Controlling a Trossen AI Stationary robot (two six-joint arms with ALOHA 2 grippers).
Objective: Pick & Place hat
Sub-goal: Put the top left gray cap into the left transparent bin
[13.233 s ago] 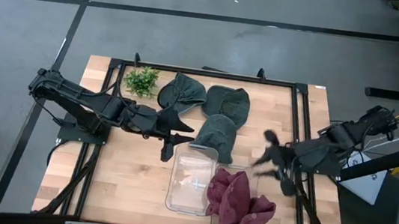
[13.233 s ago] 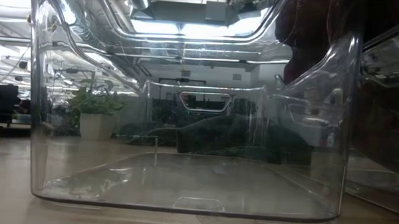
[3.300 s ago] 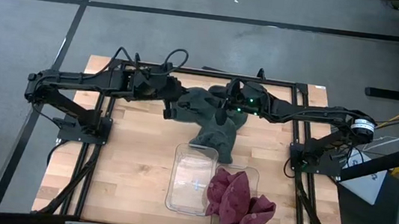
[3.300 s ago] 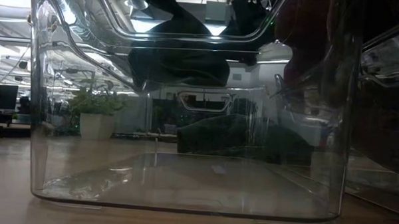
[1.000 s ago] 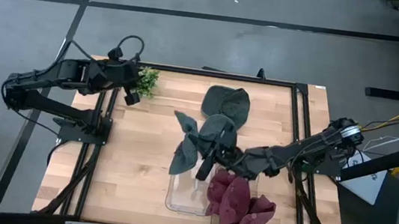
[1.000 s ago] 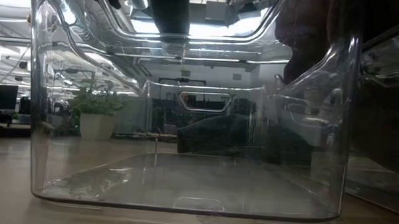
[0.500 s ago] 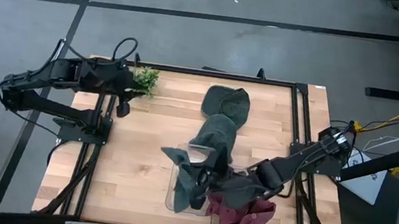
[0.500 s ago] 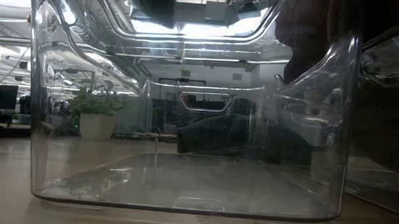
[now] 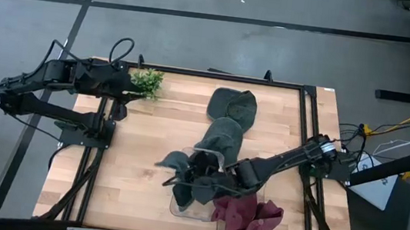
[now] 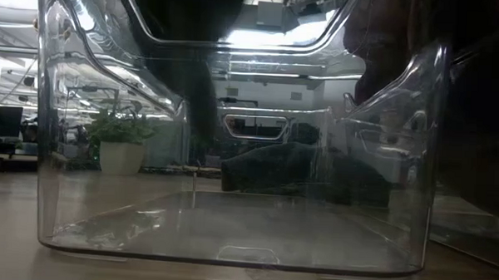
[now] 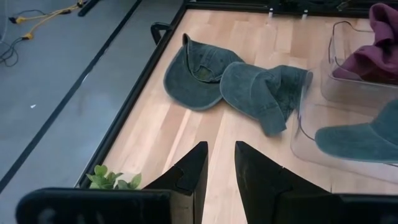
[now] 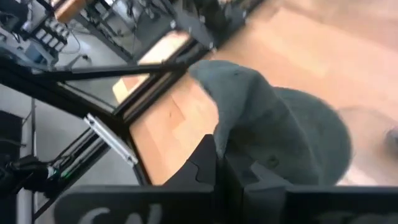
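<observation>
While the right gripper (image 9: 199,182) sits low-centre in the high view, over the clear bin (image 9: 179,205), its fingers are clamped tight on a grey-green hat (image 9: 183,173), which hangs crumpled above the bin's open top, spilling past its upper-left rim. In the right wrist view the same hat (image 12: 273,124) bunches just ahead of the closed fingers (image 12: 211,165), w/ wooden table (image 12: 292,56) beyond. Low view, looking through the bin wall: a dark strip of cloth (image 10: 203,97) dangles down inside the upper centre of the frame, not reaching the bin floor.

Left gripper (image 9: 123,99) is parked at upper left of the high view, near the table edge, just beside the small green plant (image 9: 147,82). Its fingers (image 11: 186,177) stand partly apart w/ nothing between them.

Two more hats lie on the table, centre-top of the high view: one (image 9: 234,104) flat, the other (image 9: 222,136) overlapping it and reaching the bin's top rim. A second bin at lower centre-right holds maroon cloth (image 9: 244,216).
</observation>
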